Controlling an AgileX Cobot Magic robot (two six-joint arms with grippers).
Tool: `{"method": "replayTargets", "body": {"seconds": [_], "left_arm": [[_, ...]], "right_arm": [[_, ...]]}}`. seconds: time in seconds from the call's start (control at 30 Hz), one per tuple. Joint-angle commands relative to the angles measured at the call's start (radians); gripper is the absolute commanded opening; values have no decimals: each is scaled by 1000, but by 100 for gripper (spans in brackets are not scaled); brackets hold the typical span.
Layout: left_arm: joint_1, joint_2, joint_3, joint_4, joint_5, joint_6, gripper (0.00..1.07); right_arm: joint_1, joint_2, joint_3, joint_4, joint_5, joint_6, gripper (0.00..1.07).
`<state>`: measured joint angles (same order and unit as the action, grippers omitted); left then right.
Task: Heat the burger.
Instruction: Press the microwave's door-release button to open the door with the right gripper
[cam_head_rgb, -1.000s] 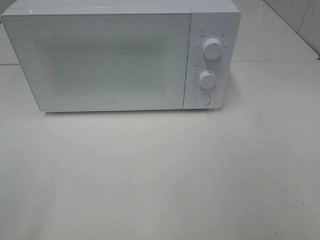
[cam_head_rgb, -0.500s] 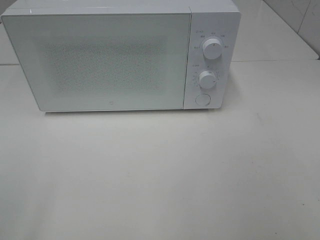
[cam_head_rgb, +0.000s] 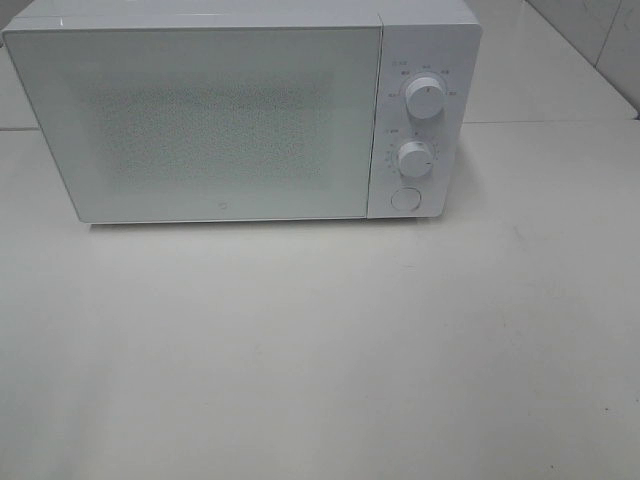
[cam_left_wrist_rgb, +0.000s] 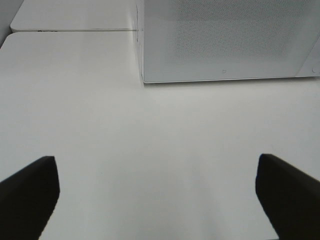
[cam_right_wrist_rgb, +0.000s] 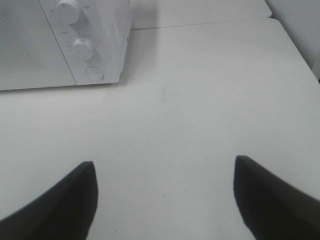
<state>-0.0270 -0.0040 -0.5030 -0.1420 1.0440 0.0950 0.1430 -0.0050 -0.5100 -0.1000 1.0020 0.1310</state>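
Meanwhile, nothing has shifted: microwave (cam_head_rgb: 200, 120) shut, left end effector (cam_left_wrist_rgb: 156, 165) and right end effector (cam_right_wrist_rgb: 165, 162) wide, empty.

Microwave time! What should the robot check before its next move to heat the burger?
1. Microwave door shut flush: ok.
2. Burger in sight: not ok; no view shows it.
3. Burger inside, behind the frosted door: cannot tell.
4. Left pincer open, holding nothing: ok.
5. Right pincer open, holding nothing: ok.
6. Upper knob, lower knob and round button in view, nothing covering them: ok.
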Motion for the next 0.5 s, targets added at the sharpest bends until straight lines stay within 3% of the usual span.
{"method": "replayTargets", "body": {"seconds": [0.03, 0.5], "left_arm": [[3, -19, 3, 0, -8, 2, 100], [3, -19, 3, 0, -8, 2, 100]], "right_arm": [[-5, -24, -1, 1, -6, -8, 71], [-5, 18, -46, 1, -14, -11, 71]]}}
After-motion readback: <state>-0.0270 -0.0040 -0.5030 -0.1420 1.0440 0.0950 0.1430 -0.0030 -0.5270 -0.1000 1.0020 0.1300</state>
